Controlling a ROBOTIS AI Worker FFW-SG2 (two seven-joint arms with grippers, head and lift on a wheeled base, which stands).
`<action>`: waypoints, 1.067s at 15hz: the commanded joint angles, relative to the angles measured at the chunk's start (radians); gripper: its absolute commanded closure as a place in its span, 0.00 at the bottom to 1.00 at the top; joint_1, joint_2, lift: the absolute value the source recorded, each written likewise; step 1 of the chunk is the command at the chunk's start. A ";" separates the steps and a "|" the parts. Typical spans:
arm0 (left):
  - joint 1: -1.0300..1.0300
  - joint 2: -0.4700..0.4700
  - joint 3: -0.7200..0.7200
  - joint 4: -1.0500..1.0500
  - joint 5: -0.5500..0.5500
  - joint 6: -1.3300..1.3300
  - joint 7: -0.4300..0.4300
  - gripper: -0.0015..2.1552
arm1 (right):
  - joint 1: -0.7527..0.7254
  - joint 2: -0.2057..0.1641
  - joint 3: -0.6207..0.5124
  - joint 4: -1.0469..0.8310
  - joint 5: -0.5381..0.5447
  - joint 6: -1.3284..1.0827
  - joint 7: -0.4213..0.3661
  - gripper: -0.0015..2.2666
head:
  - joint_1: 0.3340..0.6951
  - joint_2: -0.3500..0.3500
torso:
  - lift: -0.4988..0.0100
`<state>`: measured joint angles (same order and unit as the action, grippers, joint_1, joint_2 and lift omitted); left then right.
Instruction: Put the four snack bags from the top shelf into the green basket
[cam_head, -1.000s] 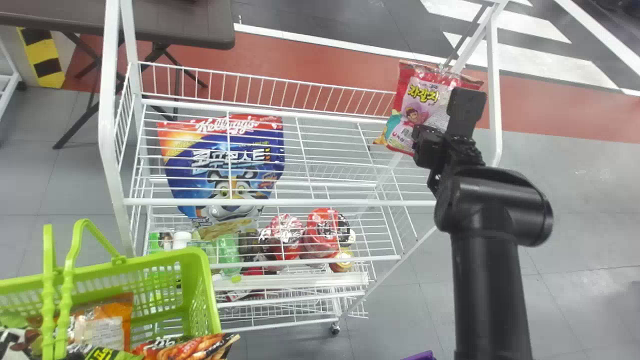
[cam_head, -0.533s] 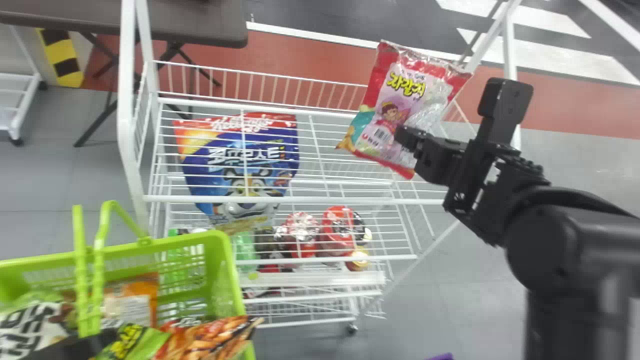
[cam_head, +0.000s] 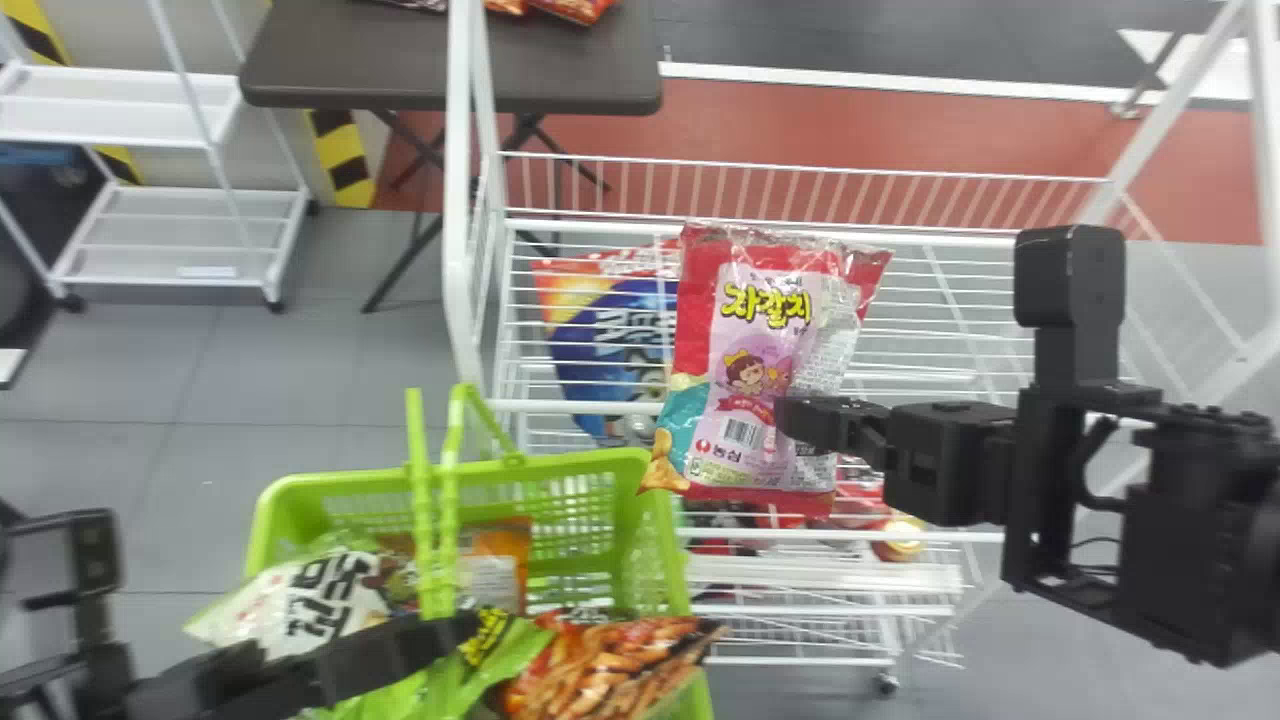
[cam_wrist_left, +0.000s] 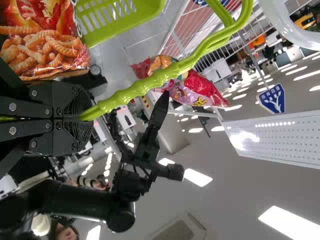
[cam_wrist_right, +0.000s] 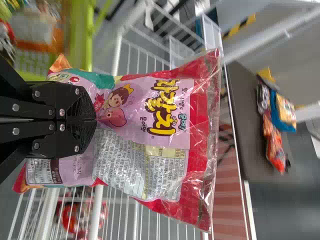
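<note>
One pink-and-red snack bag (cam_wrist_right: 165, 120) is held closed between the fingers of the right gripper (cam_wrist_right: 95, 120), pinched on its printed face. It is noted in front of the wire top shelf (cam_head: 960, 300), just beyond the right, far corner of the green basket (cam_head: 560, 462). The left gripper (cam_wrist_left: 87, 117) is closed on the basket's upright handles (cam_wrist_left: 145, 87).

Risks, as judged:

1. Handles. These stand between the bag and the left part of the basket. If the bag is carried too low or too far left, it could be snagged on them and twisted out of the pinch.

2. Crowding. Several packs are already contained: a white pack (cam_head: 320, 605), an orange pack (cam_head: 505, 560), a green pack (cam_head: 500, 645) and a pack of twisted snacks (cam_head: 610, 665). The last is lapped over the right rim. If the new bag is let go on top of it, either could be slid out to the floor. A release towards the far inside, where more room is seen, would be favoured.

3. Grip. The film is wrinkled and most of the bag is left unsupported, so a swing or slow slip may be expected if it is moved briskly.

4. Basket. Should the rim be pushed, tilting could be caused, as the handles are flexible.
</note>
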<state>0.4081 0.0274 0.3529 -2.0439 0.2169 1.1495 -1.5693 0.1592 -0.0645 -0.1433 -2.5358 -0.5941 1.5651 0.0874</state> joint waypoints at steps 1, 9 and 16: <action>-0.008 0.000 -0.022 0.001 -0.004 0.006 -0.011 1.00 | -0.023 0.031 0.053 -0.017 -0.024 0.007 0.000 0.99 | 1.00 0.53 | 0.97; -0.060 -0.003 -0.034 -0.001 0.029 0.028 -0.011 1.00 | -0.047 0.065 0.392 0.112 0.194 0.007 -0.002 0.99 | 1.00 0.80 | 0.97; -0.086 -0.003 -0.019 -0.001 0.045 0.071 -0.011 1.00 | -0.032 0.065 0.485 0.112 0.289 0.007 0.031 0.00 | 1.00 0.87 | 0.97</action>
<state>0.3250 0.0246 0.3347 -2.0448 0.2623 1.2119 -1.5693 0.1226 0.0000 0.3336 -2.4223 -0.3059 1.5671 0.1150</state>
